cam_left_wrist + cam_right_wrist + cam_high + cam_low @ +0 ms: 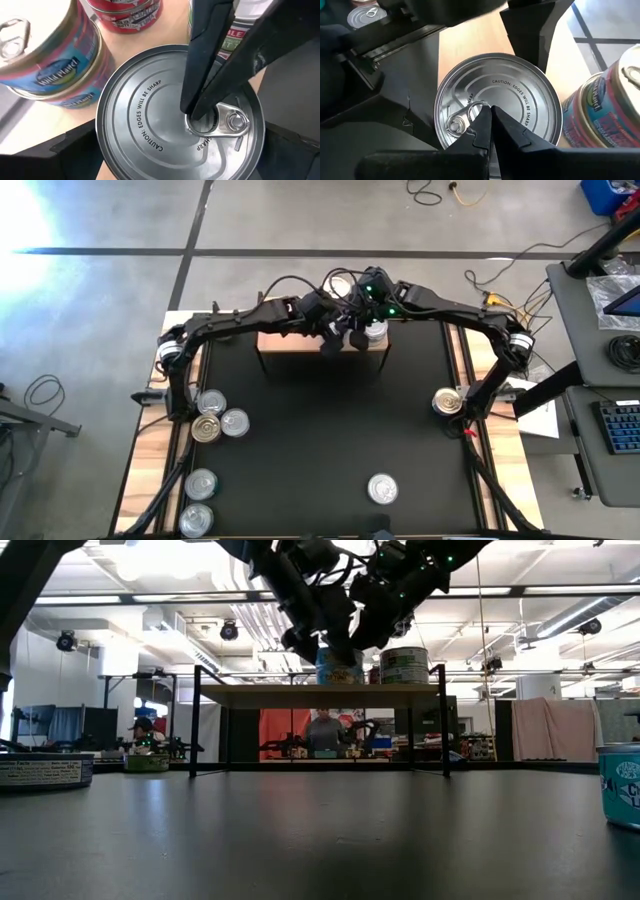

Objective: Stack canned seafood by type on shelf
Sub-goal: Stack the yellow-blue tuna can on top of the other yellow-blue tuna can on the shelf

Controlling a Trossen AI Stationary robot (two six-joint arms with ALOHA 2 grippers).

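Silver and ridged, the lid of one tin (177, 112) fills both wrist views, its pull ring sitting on top. That tin stands on the light-wood shelf (290, 340) at the 12 o'clock edge of the black mat (320, 430), toward the shelf's right end. The right hand (491, 112) has its two fingers pressed together, and their tips rest on the lid right at the pull ring; it grips nothing. The left hand (345, 338) stands with its jaws spread wide, one dark finger on each side of the same tin; whether the pads touch the tin wall cannot be told. Just beside this tin on the shelf are a stack of blue-labelled tins (47, 55), a red-labelled tin (125, 14) and a green-labelled tin (404, 665). Elsewhere on the counter, three tins (215, 416) cluster at 9 o'clock on the mat, two more (199, 500) lie at 7 o'clock, a single silver one (382, 489) sits at 5 o'clock, and a blue-sided tin (447, 402) stands at 3 o'clock near the right arm's base. In the low view a person (324, 730) shows in the room beyond, seen under the shelf board.
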